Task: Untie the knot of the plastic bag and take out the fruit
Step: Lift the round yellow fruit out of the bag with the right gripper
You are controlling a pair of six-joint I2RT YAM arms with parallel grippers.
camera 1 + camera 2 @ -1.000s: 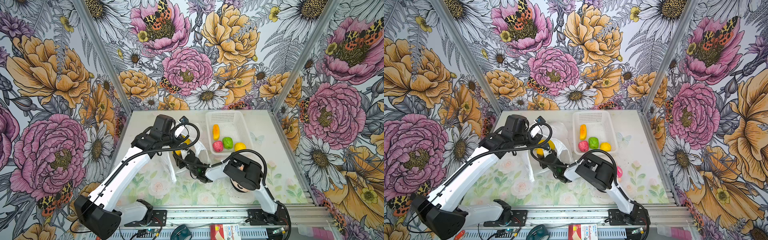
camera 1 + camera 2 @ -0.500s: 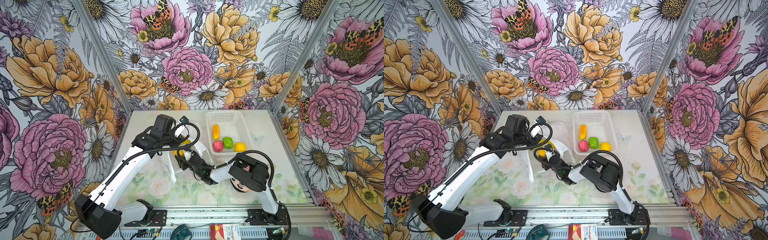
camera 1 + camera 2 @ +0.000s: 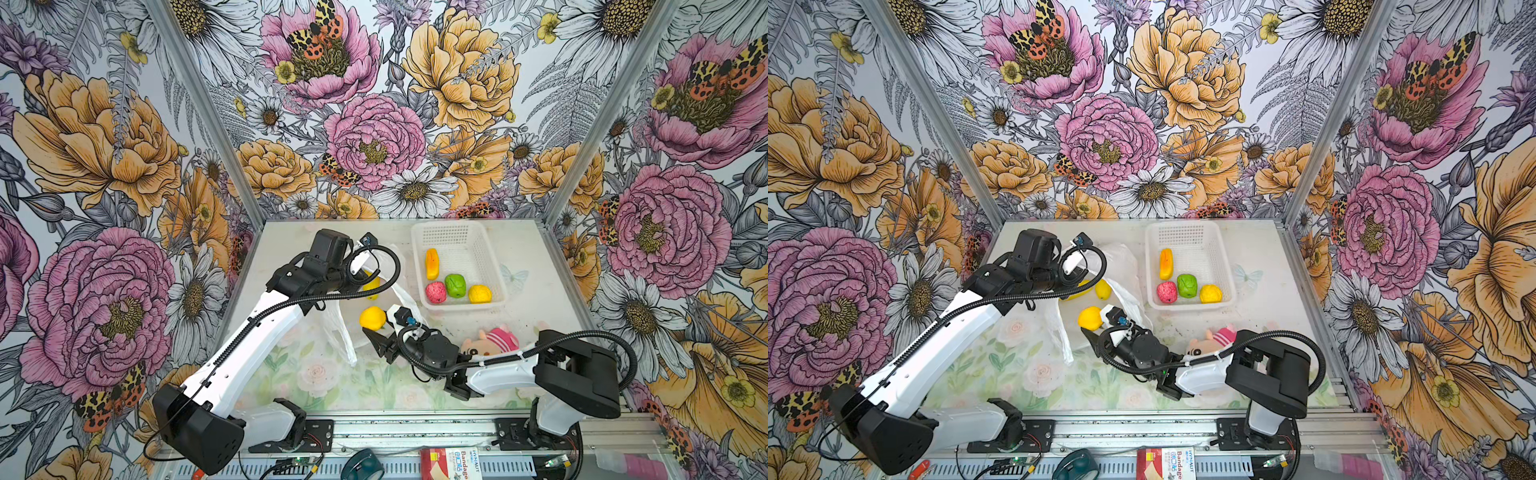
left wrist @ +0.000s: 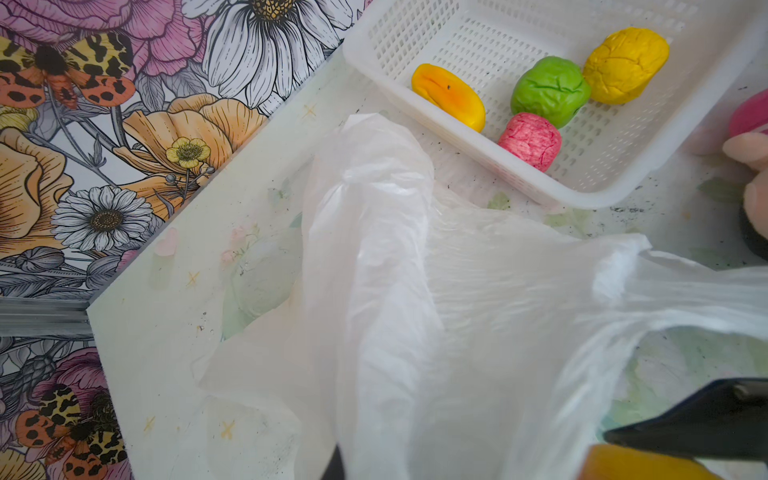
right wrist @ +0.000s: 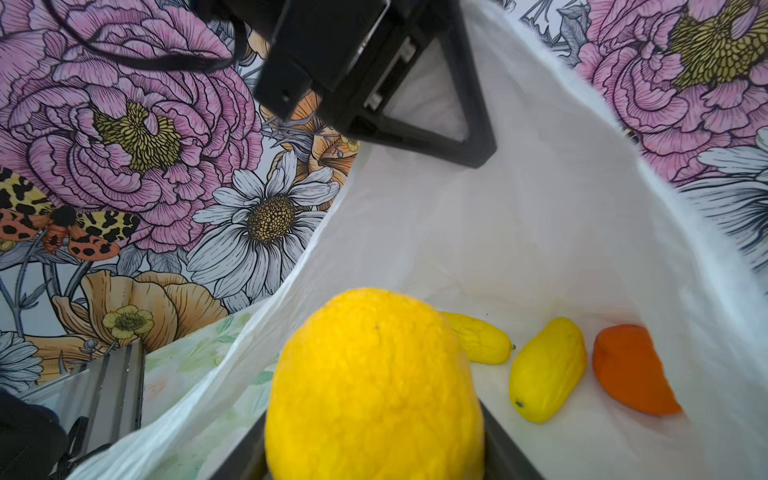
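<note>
L tool: jaws together, pinched on rim film of thin crinkly translucent white plastic bag, film drawn up to it.
R tool: at bag mouth, clamped on round glossy yellow toy fruit.
Bag posn: on pale floral bench, just left of rigid white perforated basket in both top views. Mouth open twd R arm.
Handle strip: loose, lying on bench.
Inside bag: long yellow fruit, bumpy yellow fruit, orange fruit. All on bag floor, close tog.
Inside basket: orange-yellow oblong fruit alone mid-basket. Green lumpy fruit, pink-red fruit, yellow lumpy fruit bunched at end nearest arm bases.
Plush doll w/ pink striped shirt: on bench beside R arm, outside basket.
</note>
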